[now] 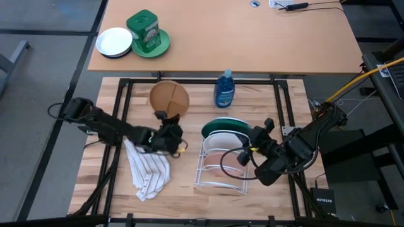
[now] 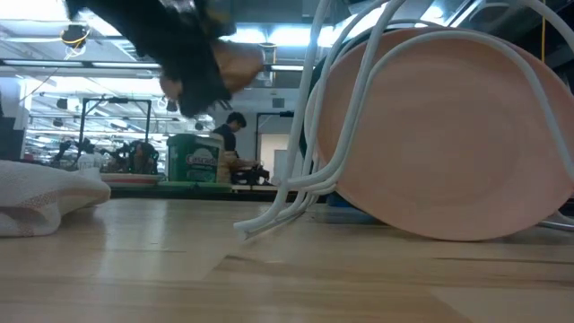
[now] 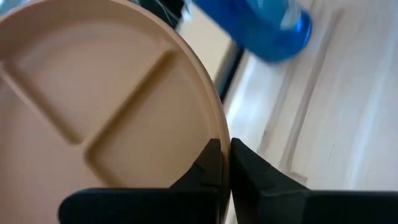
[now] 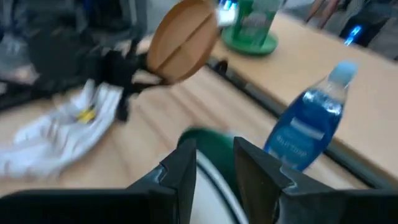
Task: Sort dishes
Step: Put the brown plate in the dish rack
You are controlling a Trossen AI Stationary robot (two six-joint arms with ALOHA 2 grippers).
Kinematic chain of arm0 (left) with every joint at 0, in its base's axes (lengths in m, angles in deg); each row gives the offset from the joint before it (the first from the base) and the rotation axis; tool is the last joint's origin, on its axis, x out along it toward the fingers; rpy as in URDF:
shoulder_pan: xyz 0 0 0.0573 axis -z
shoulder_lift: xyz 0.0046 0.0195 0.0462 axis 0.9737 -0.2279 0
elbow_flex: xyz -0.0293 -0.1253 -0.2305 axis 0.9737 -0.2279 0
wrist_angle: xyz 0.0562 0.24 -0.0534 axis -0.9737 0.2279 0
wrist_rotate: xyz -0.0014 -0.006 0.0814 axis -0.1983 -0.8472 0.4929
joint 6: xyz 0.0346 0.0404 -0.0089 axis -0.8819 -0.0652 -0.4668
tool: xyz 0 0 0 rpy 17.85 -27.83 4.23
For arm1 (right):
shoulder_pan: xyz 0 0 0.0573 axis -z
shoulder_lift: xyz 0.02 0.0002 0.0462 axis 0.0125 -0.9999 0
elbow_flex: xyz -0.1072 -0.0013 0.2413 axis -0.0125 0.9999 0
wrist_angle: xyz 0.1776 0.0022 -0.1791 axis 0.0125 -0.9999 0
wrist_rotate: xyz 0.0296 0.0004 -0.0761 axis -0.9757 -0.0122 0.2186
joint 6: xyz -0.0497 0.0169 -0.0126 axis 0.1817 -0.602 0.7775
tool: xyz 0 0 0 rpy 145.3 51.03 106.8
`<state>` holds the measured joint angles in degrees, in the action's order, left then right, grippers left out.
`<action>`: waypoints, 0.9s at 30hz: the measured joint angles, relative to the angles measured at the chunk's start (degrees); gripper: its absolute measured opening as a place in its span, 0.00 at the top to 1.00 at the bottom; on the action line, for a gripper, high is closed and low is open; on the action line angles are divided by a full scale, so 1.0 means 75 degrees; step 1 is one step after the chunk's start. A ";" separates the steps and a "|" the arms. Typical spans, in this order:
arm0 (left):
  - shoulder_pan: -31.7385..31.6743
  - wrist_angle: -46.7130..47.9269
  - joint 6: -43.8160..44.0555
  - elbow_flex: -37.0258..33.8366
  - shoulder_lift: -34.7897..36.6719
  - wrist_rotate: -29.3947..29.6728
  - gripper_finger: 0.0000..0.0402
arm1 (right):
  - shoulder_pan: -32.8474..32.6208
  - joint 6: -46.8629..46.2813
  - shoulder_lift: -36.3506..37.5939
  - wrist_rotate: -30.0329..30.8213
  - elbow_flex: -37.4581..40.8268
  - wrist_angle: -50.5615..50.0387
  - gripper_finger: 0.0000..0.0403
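My left gripper [image 1: 168, 126] is shut on the brown, wood-like divided plate [image 1: 169, 98], which is in the air over the table's far middle; the low view shows that plate [image 2: 240, 65] above the tabletop. A white wire rack [image 1: 205, 180] holds three plates on edge: the dark green plate [image 1: 222, 125] farthest back, then the white plate [image 1: 221, 137], and the salmon pink plate [image 1: 218, 162] nearest. My right gripper [image 4: 216, 167] is part open and empty. My left gripper pinches the brown plate's rim [image 3: 222, 130] at its near edge between both fingers, one finger [image 3: 205, 168] on the plate's compartment side, the other behind it. The plate is lifted clear and tilted. My right gripper: I cannot tell whether its fingers touch the green plate.
A striped white towel [image 1: 148, 169] lies crumpled on the near left, under my left arm. A blue soap bottle [image 1: 224, 89] stands at the far edge, behind the rack. On the far table are a green tin on a green plate [image 1: 147, 33] and a small white dish [image 1: 114, 41].
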<state>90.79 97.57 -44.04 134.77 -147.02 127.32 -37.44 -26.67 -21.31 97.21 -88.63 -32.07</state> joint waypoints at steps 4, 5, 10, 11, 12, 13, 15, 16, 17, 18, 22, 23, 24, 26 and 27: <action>0.0922 -0.0502 -0.0095 0.0000 0.0231 0.0851 1.00 | 0.0128 0.0004 0.0000 0.0720 0.0000 0.0563 0.73; 0.1134 -0.0827 -0.0220 0.0000 0.0231 0.0979 1.00 | 0.0200 0.0012 0.0000 0.0785 0.0000 0.0758 0.73; 0.1936 -0.2973 -0.1414 0.0003 0.0228 0.1169 1.00 | 0.0646 0.0085 -0.0098 0.0532 0.0000 0.1757 0.73; 0.2035 -0.3389 -0.1650 0.0003 0.0228 0.1172 1.00 | 0.0716 0.0126 -0.0172 0.0416 0.0000 0.1916 0.73; 0.2113 -0.3777 -0.1868 0.0003 0.0228 0.1175 1.00 | 0.0828 0.0246 -0.0254 0.0306 0.0000 0.2093 0.73; 0.2179 -0.4155 -0.2058 0.0003 0.0228 0.1183 1.00 | 0.0914 0.0362 -0.0341 0.0234 0.0000 0.2261 0.73; 0.2259 -0.4641 -0.2292 0.0006 0.0228 0.1189 1.00 | 0.1046 0.0580 -0.0521 0.0138 0.0000 0.2656 0.73; 0.2286 -0.4768 -0.2307 0.0006 0.0228 0.1189 1.00 | 0.1117 0.0671 -0.0608 0.0110 0.0000 0.2892 0.73; 0.2296 -0.4829 -0.2290 0.0006 0.0228 0.1189 1.00 | 0.1189 0.0758 -0.0698 0.0110 0.0000 0.3160 0.73; 0.2296 -0.4864 -0.2265 0.0006 0.0228 0.1178 1.00 | 0.1260 0.0889 -0.0779 0.0108 0.0000 0.3439 0.73; 0.2280 -0.4877 -0.1890 0.0006 0.0180 0.1190 1.00 | 0.1565 0.1331 -0.1017 0.0105 0.0003 0.4702 0.73; 0.2276 -0.4861 -0.1812 0.0003 0.0168 0.1184 1.00 | 0.1638 0.1388 -0.1058 0.0107 0.0003 0.5060 0.73; 0.2276 -0.4850 -0.1676 0.0003 0.0164 0.1181 1.00 | 0.1716 0.1410 -0.1096 0.0095 0.0003 0.5406 0.73; 0.2276 -0.4780 -0.1438 0.0003 0.0167 0.1192 1.00 | 0.1849 0.1415 -0.1145 -0.0136 0.0003 0.6065 0.73; 0.2276 -0.4768 -0.1387 0.0003 0.0167 0.1189 1.00 | 0.1923 0.1416 -0.1166 -0.0348 0.0003 0.6373 0.73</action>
<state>107.85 61.81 -54.44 134.80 -145.77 136.25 -23.02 -16.05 -30.05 94.60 -88.61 15.73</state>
